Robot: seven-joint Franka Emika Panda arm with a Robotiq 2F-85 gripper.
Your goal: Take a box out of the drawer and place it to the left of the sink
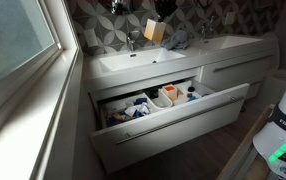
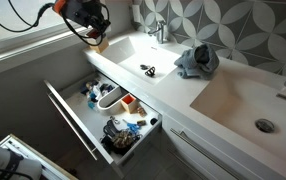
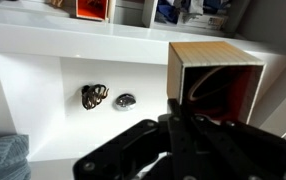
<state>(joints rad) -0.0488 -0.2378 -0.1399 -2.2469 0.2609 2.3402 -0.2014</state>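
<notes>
Over the sink, at the end away from the crumpled blue-grey cloth, I had the gripper clamped on the box, hanging in the air. The box was squared and open-fronted, with a pale wood-grain top and a red-orange lining. The sink was a smooth white rectangular basin with a round metal drain and a dark tangle of loops just beside it. Below the sink, the flat-fronted white drawer stood open, holding loose odds and ends and a few containers. Behind the sink stood a chrome faucet, against patterned tiles.
</notes>
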